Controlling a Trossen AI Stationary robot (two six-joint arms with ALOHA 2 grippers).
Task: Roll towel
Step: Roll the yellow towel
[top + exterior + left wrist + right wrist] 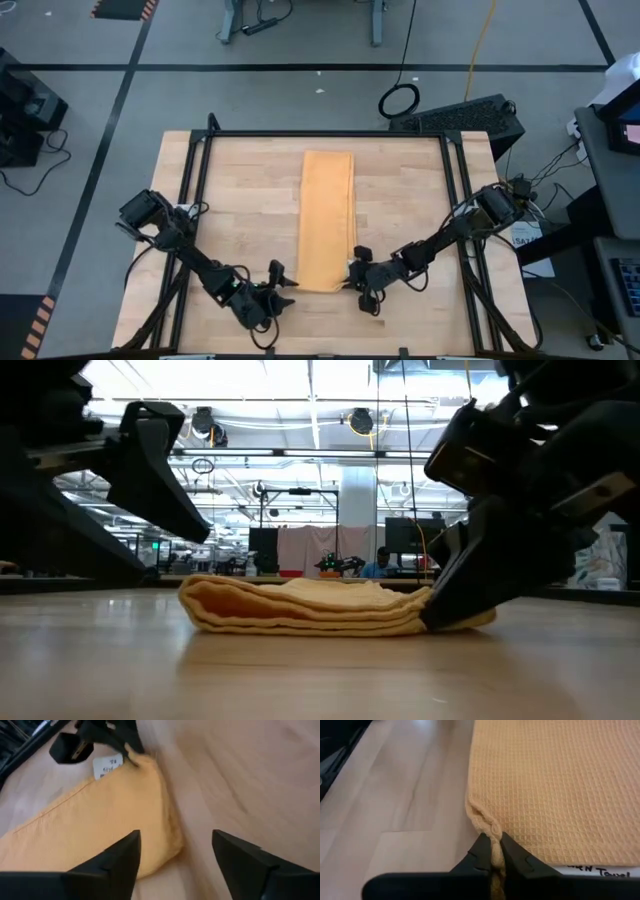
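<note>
The mustard-yellow towel (pixel 326 220) lies folded into a long narrow strip down the middle of the wooden table, flat on its underside; it also shows in the low view (pixel 310 605). A small white tag (pixel 107 766) sits at its near right corner. My right gripper (pixel 353 268) is shut on that corner. My left gripper (pixel 283 283) is open just left of the strip's near left corner (pixel 160 845). In the low view it (pixel 150 460) stands above the table and touches nothing. My right gripper pinches the towel's near right corner (pixel 492 832) between its two fingers, next to the white tag (pixel 590 869). The cloth is bunched into a small ridge between the fingertips. The fingers come in low from the table's near right. The rest of the towel lies flat on the table.
Black frame rails run along the table's left (pixel 197 200), right (pixel 455 200) and far (pixel 325 133) sides. Bare wood shows on both sides of the strip (pixel 250 210) (pixel 400 200). Cables and equipment lie on the floor beyond the table.
</note>
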